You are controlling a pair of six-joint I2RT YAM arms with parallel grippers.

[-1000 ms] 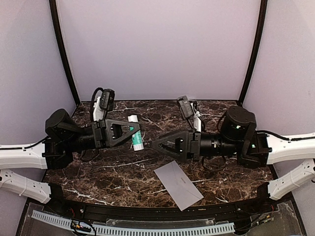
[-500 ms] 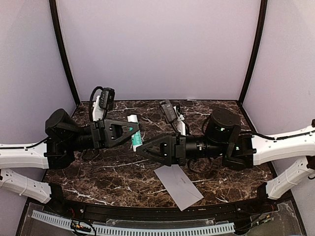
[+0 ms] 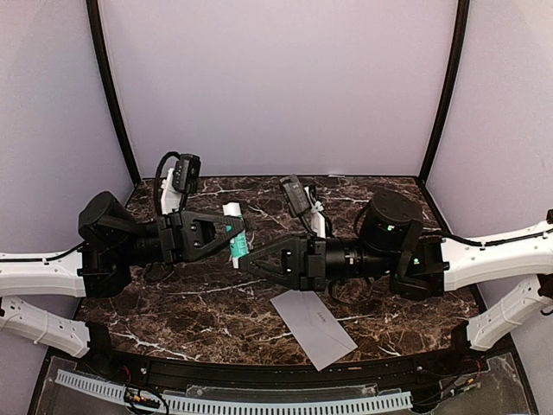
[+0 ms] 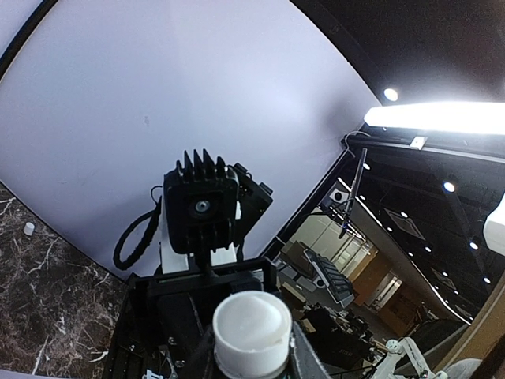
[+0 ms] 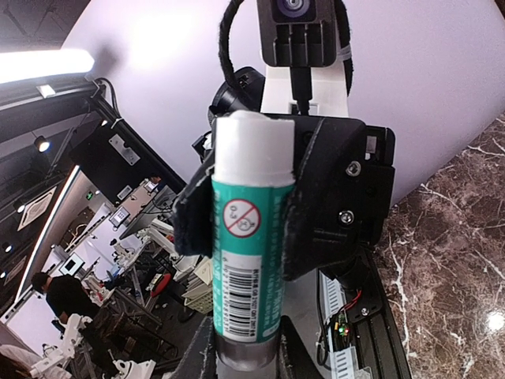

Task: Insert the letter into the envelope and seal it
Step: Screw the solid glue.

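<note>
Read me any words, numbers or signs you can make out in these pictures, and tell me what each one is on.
"0-3": inside a red crossed-out circle on the green label of the glue stick, right wrist view.
Barcode lower on the same label: its digits are too small to read.
Faint mark on the grey envelope, top view: too small to read.
Nothing else is legible.

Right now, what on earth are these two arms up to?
The left gripper is holding a green glue stick with a white cap up off the marble table, clamped around its middle. The right gripper has its fingers on either side of the stick's bottom end, though whether it is actually gripping is unclear. The grey envelope lies flat near the front edge, with nothing touching it.
</note>
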